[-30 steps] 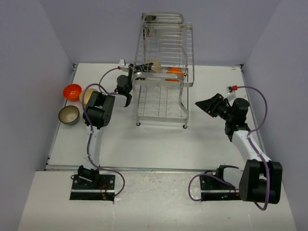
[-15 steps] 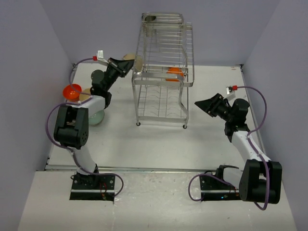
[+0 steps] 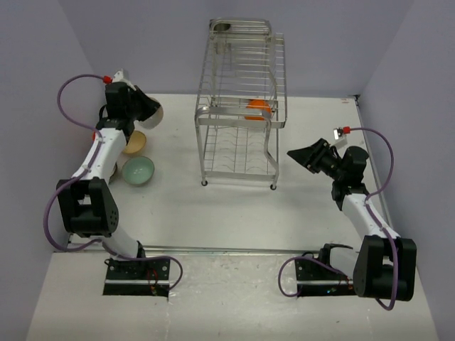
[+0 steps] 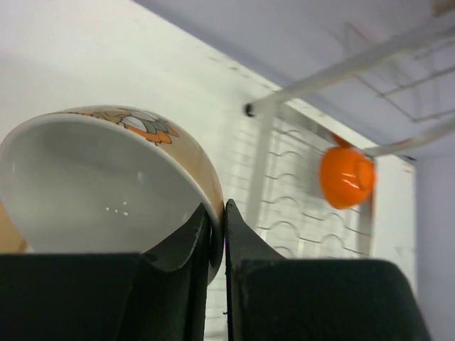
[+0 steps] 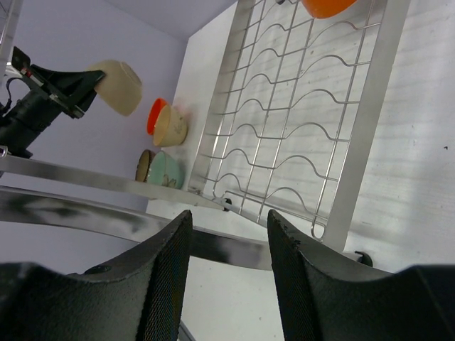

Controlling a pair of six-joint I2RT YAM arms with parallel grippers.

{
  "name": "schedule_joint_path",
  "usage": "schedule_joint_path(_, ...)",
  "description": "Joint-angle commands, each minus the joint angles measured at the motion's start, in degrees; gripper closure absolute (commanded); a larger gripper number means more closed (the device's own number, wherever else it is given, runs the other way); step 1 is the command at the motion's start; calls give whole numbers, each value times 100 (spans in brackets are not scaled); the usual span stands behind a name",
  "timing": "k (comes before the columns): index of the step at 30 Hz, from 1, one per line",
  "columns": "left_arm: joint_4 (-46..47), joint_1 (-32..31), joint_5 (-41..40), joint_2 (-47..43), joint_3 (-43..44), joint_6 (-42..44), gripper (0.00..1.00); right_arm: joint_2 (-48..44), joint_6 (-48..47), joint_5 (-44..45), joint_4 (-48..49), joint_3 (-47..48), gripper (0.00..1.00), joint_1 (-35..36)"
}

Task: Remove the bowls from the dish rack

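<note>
Left pincer (image 4: 217, 220): clenched on the rim of a cream bowl (image 4: 99, 177), one finger inside the wall and one outside. The cream bowl is held tilted in the air at the far-left of the worktop (image 3: 234, 213), well apart from the dish rack (image 3: 240, 122).

Below and just in front of it, a beige bowl (image 3: 134, 142) and a mint bowl (image 3: 138, 170) are seen on the worktop. In the right wrist view a second orange bowl (image 5: 152, 114) is seen behind the beige one, and an olive bowl (image 5: 143, 165) beside the mint one.

One orange bowl (image 3: 258, 109) is seen in the rack's lower tier, on its right side.

Right pincer (image 5: 229, 220): released, nothing between the fingers, held to the right of the rack and facing it.

Step in hand, as judged: the cream bowl is to be set down among the unloaded ones.

Notes for a clean placement:
- A bare patch of worktop should be chosen, since the four bowls lie close together and could be knocked by a descent over them.
- The bowl should be levelled before lowering, so that its foot meets the surface first.
- The grip covers only a narrow part of the rim, so any swing should be kept slow.
- The fingers should be opened only once the bowl is resting, then drawn straight up to clear the wall.
</note>
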Motion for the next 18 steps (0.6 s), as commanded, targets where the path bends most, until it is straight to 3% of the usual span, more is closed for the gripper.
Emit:
schedule_joint_path(1,-1754,144,-1184,-116,1227,1432,100,-22,-7,-145,349,-51,52,-24)
schedule_joint_path(4,-2828,162,-1853,394,1930,1925,100,5,46,-162,419,-68,52,-24)
schedule_joint_path(18,-3910,197,-3023,1185,2521,2356,100,-13,81,-153,507,-138,52,-24)
